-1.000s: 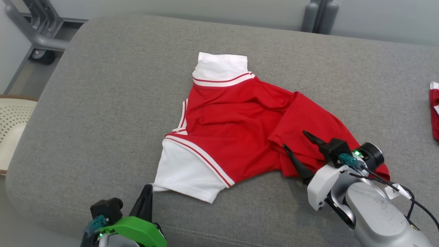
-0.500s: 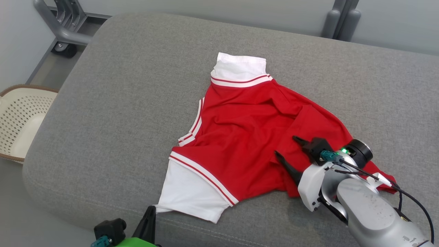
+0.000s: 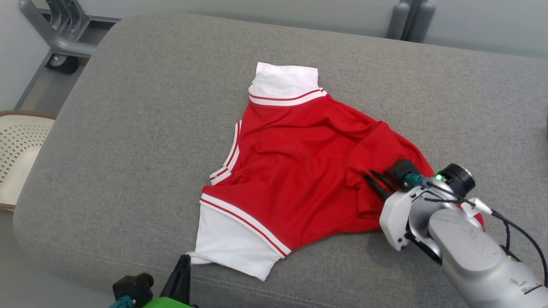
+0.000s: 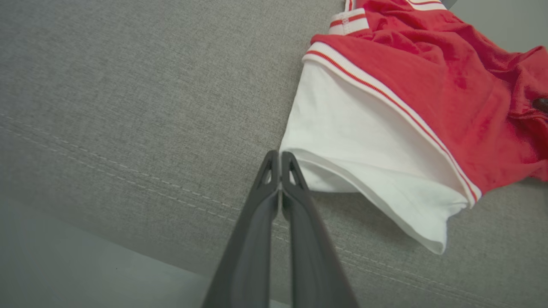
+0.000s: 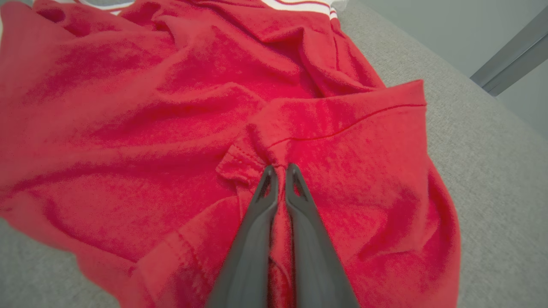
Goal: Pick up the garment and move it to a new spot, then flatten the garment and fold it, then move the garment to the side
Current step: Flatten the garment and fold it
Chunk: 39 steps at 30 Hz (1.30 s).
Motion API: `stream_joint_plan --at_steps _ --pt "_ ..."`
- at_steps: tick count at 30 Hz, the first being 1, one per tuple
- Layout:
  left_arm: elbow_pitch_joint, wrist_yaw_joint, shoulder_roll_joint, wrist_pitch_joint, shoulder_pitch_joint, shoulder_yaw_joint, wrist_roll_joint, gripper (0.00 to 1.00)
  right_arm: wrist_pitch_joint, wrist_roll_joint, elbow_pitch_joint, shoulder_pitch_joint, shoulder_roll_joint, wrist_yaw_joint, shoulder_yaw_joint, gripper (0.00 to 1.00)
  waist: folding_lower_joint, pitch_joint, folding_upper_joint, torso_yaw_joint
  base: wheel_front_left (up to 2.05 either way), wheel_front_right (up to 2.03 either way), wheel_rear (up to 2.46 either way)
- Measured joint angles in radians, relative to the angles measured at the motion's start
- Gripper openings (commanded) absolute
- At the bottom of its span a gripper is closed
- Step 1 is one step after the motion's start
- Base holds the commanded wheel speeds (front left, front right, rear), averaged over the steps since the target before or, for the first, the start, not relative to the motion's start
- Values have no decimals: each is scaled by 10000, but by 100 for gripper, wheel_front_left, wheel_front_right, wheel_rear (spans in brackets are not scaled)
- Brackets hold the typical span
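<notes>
Flattening step. Your right gripper (image 5: 278,169) pinches a fold of the red shirt (image 3: 291,171). Your left gripper (image 4: 280,155) is closed at the white sleeve (image 4: 364,141) corner, hold unclear. Next: open the right gripper.

Left claw (image 4: 280,156) closed, right claw (image 5: 280,169) pinched shut

Grey fabric cushion (image 3: 128,128), rumpled red and white garment (image 3: 291,171) lying across its middle

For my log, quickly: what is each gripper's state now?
Left gripper: closed, tips at the white sleeve's corner; grip unclear.
Right gripper: closed on the garment.
</notes>
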Motion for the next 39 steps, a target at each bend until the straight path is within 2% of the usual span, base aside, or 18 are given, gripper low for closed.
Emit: stream_joint_plan --at_steps 5,13,25,27,29,30,31,32,33,34,39 --pt "-119 0 61 0 5 25 52 0 -153 372 -71 -620 -472 -2 -738 0 0 63 0 -49 0 0 0" --pt "-568 -13 81 0 -5 79 226 0 157 600 416 -1515 -2052 8 -1810 0 0 377 0 -3 0 0 0" --pt "-773 -17 -48 0 -17 313 316 0 173 1678 949 -1525 -2013 104 -2577 0 0 650 0 130 0 0 0" --pt "-836 -19 -44 0 -17 387 355 0 148 2008 976 -1559 -1923 105 -2895 15 0 666 0 111 0 0 0" --pt "-844 2 -21 0 -16 523 401 0 27 2351 1026 -1700 -1873 58 -3233 24 0 683 0 85 0 0 0" --pt "-780 31 94 0 -12 652 401 0 8 2374 1049 -1818 -2033 58 -3356 29 0 691 0 71 0 0 0" --pt "-748 31 238 0 -12 742 403 0 -23 2372 1076 -1958 -2230 56 -3457 40 0 697 0 54 0 0 0" --pt "-732 35 313 0 -12 798 405 0 -52 2372 1087 -2065 -2414 42 -3503 57 0 704 0 37 0 0 0" --pt "-729 36 320 0 -12 809 407 0 -63 2370 1101 -2142 -2535 29 -3530 93 0 710 0 20 0 0 0" --pt "-731 36 297 0 -12 802 426 0 -65 2364 1122 -2165 -2610 -17 -3530 100 0 716 0 3 0 0 0" --pt "-742 46 228 0 -12 817 483 0 -125 2322 1369 -2158 -2677 -17 -3511 100 0 738 1 -103 0 0 0"
